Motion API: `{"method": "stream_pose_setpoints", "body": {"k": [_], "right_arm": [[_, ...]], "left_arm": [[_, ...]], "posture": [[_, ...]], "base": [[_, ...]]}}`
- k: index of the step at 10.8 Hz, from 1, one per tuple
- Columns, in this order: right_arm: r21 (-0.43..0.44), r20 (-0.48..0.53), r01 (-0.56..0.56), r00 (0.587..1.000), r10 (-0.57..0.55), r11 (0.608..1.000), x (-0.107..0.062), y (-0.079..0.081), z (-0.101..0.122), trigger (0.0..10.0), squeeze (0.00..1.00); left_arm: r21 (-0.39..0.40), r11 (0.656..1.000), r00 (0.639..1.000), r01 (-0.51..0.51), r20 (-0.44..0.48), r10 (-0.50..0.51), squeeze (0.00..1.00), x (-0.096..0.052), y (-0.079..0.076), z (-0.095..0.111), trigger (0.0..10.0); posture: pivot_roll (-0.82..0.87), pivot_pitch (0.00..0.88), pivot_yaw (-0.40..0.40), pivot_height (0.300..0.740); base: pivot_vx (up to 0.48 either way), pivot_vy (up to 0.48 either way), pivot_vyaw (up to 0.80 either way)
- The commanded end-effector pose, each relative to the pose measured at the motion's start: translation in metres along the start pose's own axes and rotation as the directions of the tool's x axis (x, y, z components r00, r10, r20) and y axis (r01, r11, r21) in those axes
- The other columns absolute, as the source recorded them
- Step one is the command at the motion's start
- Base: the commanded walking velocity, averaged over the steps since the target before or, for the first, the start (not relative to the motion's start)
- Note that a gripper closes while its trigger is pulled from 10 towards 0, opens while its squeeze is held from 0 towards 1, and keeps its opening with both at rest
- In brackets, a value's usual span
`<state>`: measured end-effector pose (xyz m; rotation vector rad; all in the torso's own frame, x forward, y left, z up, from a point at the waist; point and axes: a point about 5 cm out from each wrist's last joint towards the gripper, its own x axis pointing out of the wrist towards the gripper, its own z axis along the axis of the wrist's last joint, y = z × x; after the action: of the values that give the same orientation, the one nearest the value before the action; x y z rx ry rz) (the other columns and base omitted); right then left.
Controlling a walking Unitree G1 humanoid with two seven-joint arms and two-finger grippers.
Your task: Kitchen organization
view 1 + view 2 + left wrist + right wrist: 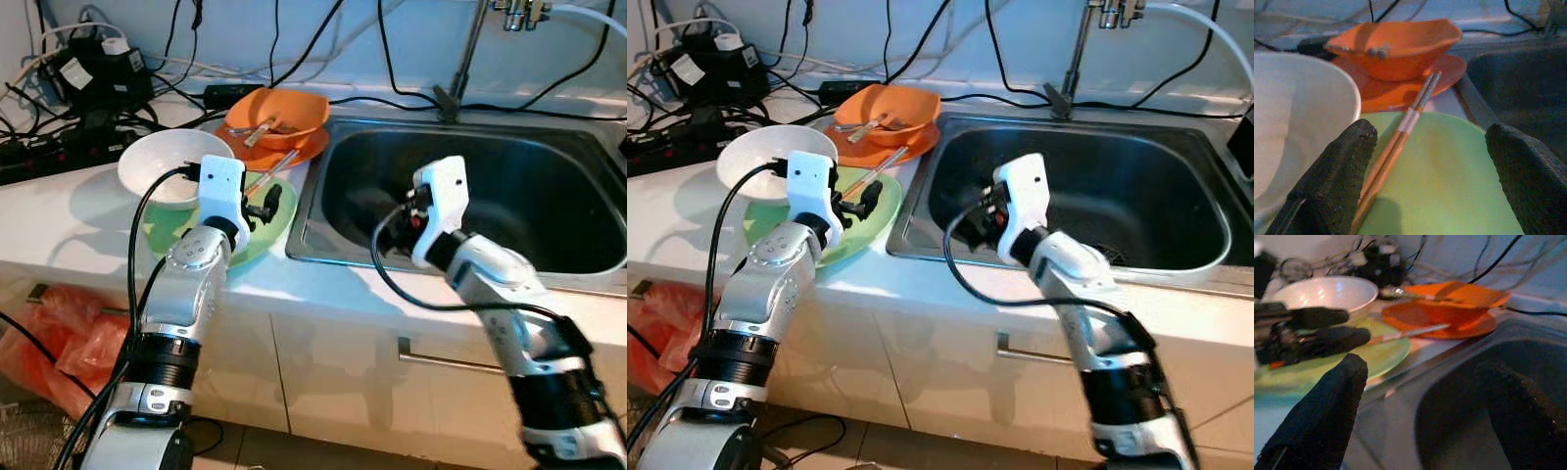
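Left eye view, counter: a white counter point(59, 220) carries a green plate point(260, 235), a white bowl point(171, 166) touching the plate's far-left edge, and behind them an orange bowl point(279, 113) sitting on an orange plate point(294, 147)
Left eye view, chopsticks: a pair of wooden chopsticks point(274, 173) lies from the orange plate's rim onto the green plate
Left eye view, left pincer: the left pincer point(266, 204) hangs over the green plate, near the chopsticks, fingers spread apart and holding nothing
Left eye view, right pincer: the right pincer point(404, 211) is above the steel sink point(588, 264), at its left side, fingers hard to make out here
Left eye view, surroundings: black cables and power strips point(69, 98) crowd the counter's back left; a faucet point(470, 49) rises behind the sink; an orange plastic bag point(59, 343) lies on the floor below

Right eye view: same layout, with utensils point(862, 124) resting in the orange bowl

Left wrist view: both black fingers point(1334, 171) stand wide apart over the green plate; the chopsticks run between them, close to one finger, not gripped; the white bowl is just beside that finger, the orange bowl beyond

Right wrist view: the right fingers point(1322, 416) stand wide apart, empty, one above the sink's rim and the other over the basin; the left pincer shows across the green plate, above it
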<state>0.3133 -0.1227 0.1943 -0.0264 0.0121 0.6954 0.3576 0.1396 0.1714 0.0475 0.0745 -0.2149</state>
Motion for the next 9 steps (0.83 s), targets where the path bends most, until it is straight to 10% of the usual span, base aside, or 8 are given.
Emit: {"method": "stream_pose_setpoints", "body": {"k": [1,9], "right_arm": [[-0.005,-0.018,-0.051,0.999,0.05,0.999,-0.0018,0.006,0.0,10.0,0.0],[-0.009,-0.038,-0.1,0.994,0.1,0.995,-0.006,0.0141,0.0008,10.0,0.0]], "left_arm": [[-0.008,1.0,1.0,0.01,-0.024,-0.011,0.0,0.0023,-0.0008,0.0014,10.0],[-0.148,0.989,0.99,0.009,-0.139,-0.03,0.0,0.0123,-0.0014,0.0065,10.0]], "posture": [[0.03,0.034,0.05,0.74],[0.03,0.03,0.059,0.74]], "base": [[0.0,0.0,0.0],[0.0,0.0,0.0]]}}
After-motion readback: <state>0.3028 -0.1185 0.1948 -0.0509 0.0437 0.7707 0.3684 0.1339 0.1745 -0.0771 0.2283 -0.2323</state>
